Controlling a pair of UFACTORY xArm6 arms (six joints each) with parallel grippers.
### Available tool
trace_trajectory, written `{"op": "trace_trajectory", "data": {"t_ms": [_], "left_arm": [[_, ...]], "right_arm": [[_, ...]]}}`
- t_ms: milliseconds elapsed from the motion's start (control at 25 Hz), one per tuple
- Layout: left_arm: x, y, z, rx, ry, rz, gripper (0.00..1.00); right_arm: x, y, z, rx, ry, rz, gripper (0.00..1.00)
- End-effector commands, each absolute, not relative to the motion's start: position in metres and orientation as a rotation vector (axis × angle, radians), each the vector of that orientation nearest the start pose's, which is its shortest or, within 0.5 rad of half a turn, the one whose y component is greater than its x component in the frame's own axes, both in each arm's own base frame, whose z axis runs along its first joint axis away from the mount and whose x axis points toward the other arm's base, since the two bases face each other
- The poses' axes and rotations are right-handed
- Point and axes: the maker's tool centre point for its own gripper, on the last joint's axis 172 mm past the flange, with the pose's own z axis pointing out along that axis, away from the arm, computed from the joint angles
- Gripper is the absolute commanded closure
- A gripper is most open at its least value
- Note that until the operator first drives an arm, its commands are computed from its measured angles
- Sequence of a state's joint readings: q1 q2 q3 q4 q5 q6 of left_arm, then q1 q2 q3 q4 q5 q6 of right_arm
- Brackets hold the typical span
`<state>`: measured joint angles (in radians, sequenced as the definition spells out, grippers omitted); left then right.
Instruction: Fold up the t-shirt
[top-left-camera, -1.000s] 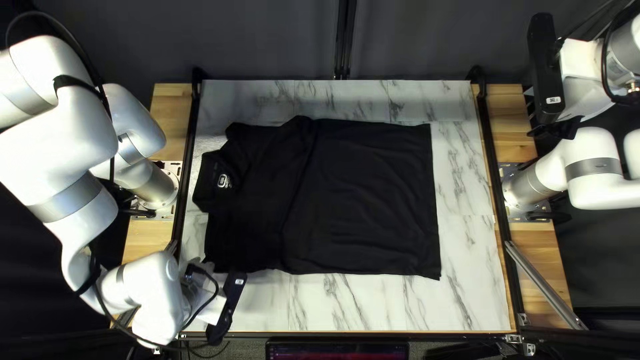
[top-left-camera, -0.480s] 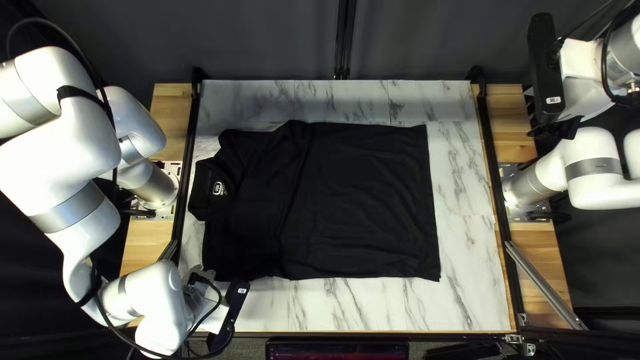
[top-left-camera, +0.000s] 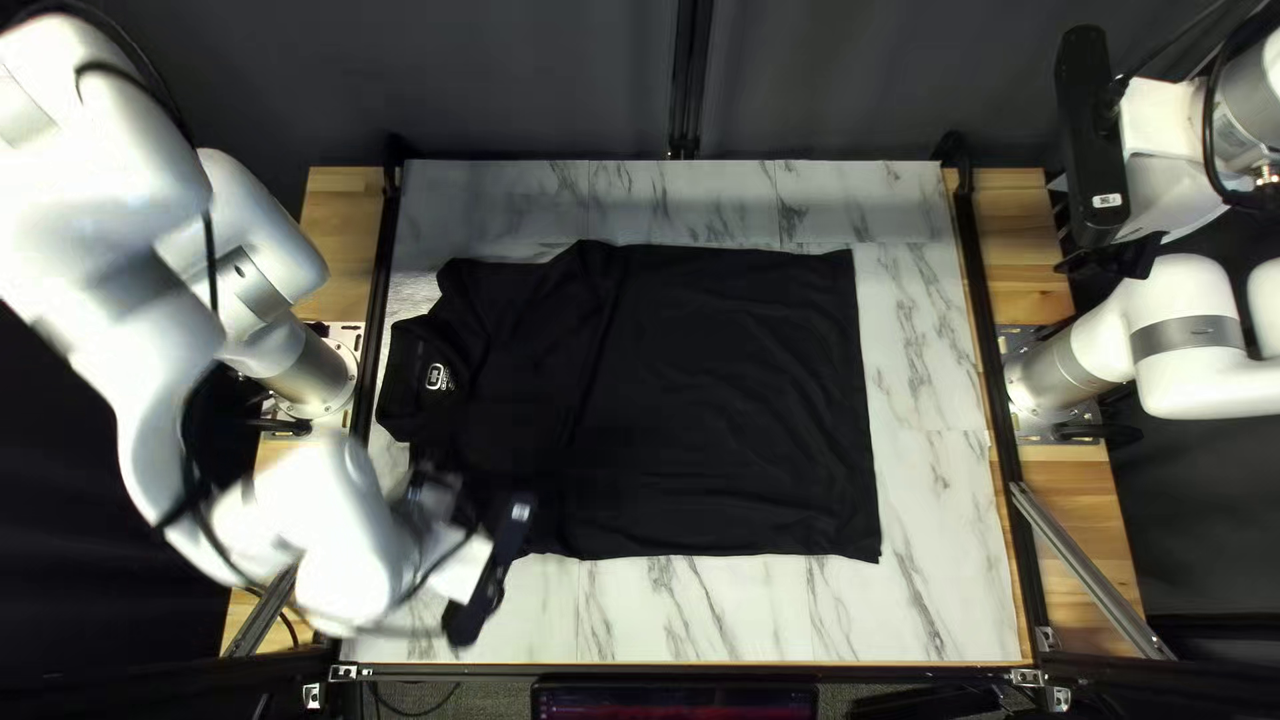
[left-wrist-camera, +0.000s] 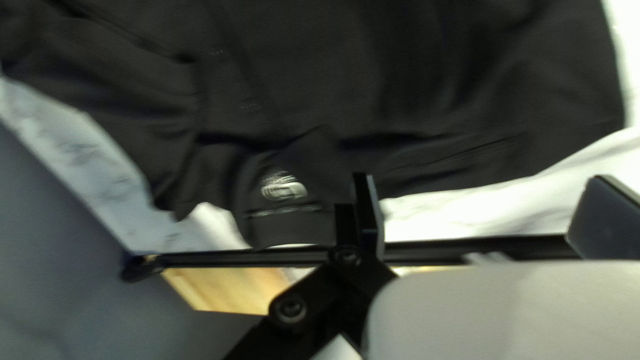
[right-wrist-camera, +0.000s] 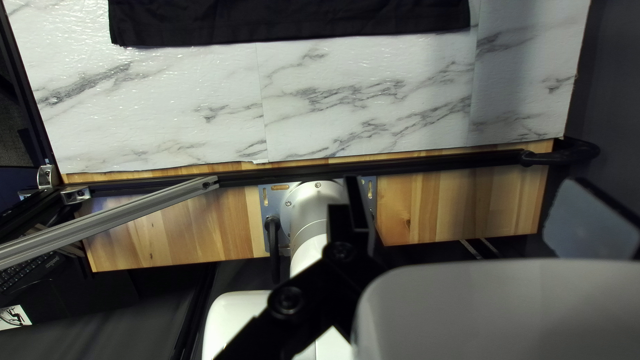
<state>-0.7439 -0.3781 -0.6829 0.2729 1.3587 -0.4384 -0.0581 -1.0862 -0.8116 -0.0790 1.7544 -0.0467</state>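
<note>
With the marble-patterned tabletop (top-left-camera: pixel 934 587) as a clock dial and its far edge at twelve, the left arm (top-left-camera: pixel 134 267) stands on its base at nine o'clock and reaches down toward eight. There, its blurred left gripper (top-left-camera: pixel 438 491) is by the shirt's near collar-end corner. Its two fingers (left-wrist-camera: pixel 367 213) stand wide apart, and the left wrist view shows the collar close beside one of them.

The black collared shirt (top-left-camera: pixel 720 400) lies spread across the middle of the tabletop, its collar (top-left-camera: pixel 407 407) toward nine, with a pale mark inside the neck, and its straight hem (top-left-camera: pixel 864 400) toward three. A monitor (top-left-camera: pixel 674 702) sits at six, past the near edge.

The right arm (top-left-camera: pixel 1200 380) has its base at three. Its right gripper (top-left-camera: pixel 1114 256) is at two, beyond the tabletop, jaws spread wide. A silver rail (top-left-camera: pixel 1087 567) slants at four.
</note>
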Motion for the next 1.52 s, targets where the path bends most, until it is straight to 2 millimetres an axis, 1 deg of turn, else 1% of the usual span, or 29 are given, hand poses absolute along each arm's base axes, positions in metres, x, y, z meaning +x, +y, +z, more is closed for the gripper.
{"op": "trace_trajectory", "data": {"t_ms": [40, 80, 120, 160, 200, 240, 320, 360, 400, 440, 520, 560, 600, 640, 680, 720, 800, 1320, 1360, 1400, 1440, 1480, 1520], "left_arm": [[0.248, -0.064, 0.221, -2.725, 0.571, 0.143, 0.00], [0.248, -0.052, 0.227, -2.733, 0.571, 0.131, 0.00], [0.246, -0.032, 0.236, -2.738, 0.568, 0.127, 0.00], [0.246, -0.021, 0.242, -2.742, 0.564, 0.119, 0.00], [0.248, -0.003, 0.254, -2.743, 0.563, 0.108, 0.00], [0.249, 0.003, 0.258, -2.742, 0.564, 0.102, 0.00], [0.252, 0.027, 0.279, -2.739, 0.567, 0.089, 0.00], [0.253, 0.031, 0.284, -2.737, 0.569, 0.087, 0.00], [0.255, 0.046, 0.305, -2.733, 0.573, 0.085, 0.00], [0.255, 0.054, 0.317, -2.729, 0.576, 0.087, 0.00], [0.254, 0.070, 0.350, -2.729, 0.571, 0.090, 0.00], [0.253, 0.073, 0.356, -2.730, 0.567, 0.094, 0.00], [0.253, 0.078, 0.372, -2.741, 0.557, 0.093, 0.00], [0.254, 0.080, 0.379, -2.747, 0.552, 0.092, 0.00], [0.254, 0.084, 0.395, -2.762, 0.540, 0.083, 0.00], [0.256, 0.087, 0.404, -2.780, 0.527, 0.065, 0.00], [0.258, 0.089, 0.416, -2.827, 0.480, 0.011, 0.00], [0.257, 0.090, 0.417, -2.848, 0.466, -0.007, 0.00], [0.256, 0.093, 0.421, -2.852, 0.456, -0.011, 0.00], [0.252, 0.101, 0.431, -2.866, 0.423, -0.036, 0.00], [0.250, 0.105, 0.435, -2.877, 0.401, -0.053, 0.00], [0.248, 0.111, 0.442, -2.904, 0.343, -0.084, 0.00], [0.247, 0.112, 0.441, -2.929, 0.296, -0.119, 0.00]], "right_arm": [[0.184, -0.033, 0.376, -3.217, 0.051, -0.224, 0.00], [0.184, -0.033, 0.376, -3.217, 0.051, -0.224, 0.00], [0.184, -0.033, 0.376, -3.217, 0.051, -0.224, 0.00], [0.184, -0.033, 0.376, -3.217, 0.051, -0.224, 0.00], [0.184, -0.033, 0.376, -3.217, 0.051, -0.224, 0.00], [0.184, -0.033, 0.376, -3.217, 0.051, -0.224, 0.00], [0.184, -0.033, 0.376, -3.217, 0.051, -0.224, 0.00], [0.184, -0.033, 0.376, -3.217, 0.051, -0.224, 0.00], [0.184, -0.033, 0.376, -3.217, 0.051, -0.224, 0.00], [0.184, -0.033, 0.376, -3.217, 0.051, -0.224, 0.00], [0.184, -0.033, 0.376, -3.217, 0.051, -0.224, 0.00], [0.184, -0.033, 0.376, -3.217, 0.051, -0.224, 0.00], [0.184, -0.033, 0.376, -3.217, 0.051, -0.224, 0.00], [0.184, -0.033, 0.376, -3.217, 0.051, -0.224, 0.00], [0.184, -0.033, 0.376, -3.217, 0.051, -0.224, 0.00], [0.184, -0.033, 0.376, -3.217, 0.051, -0.224, 0.00], [0.184, -0.033, 0.376, -3.217, 0.051, -0.224, 0.00], [0.184, -0.033, 0.376, -3.217, 0.051, -0.224, 0.00], [0.184, -0.033, 0.376, -3.217, 0.051, -0.224, 0.00], [0.184, -0.033, 0.376, -3.217, 0.051, -0.224, 0.00], [0.184, -0.033, 0.376, -3.217, 0.051, -0.224, 0.00], [0.184, -0.033, 0.376, -3.217, 0.051, -0.224, 0.00], [0.184, -0.033, 0.376, -3.217, 0.051, -0.224, 0.00]]}}
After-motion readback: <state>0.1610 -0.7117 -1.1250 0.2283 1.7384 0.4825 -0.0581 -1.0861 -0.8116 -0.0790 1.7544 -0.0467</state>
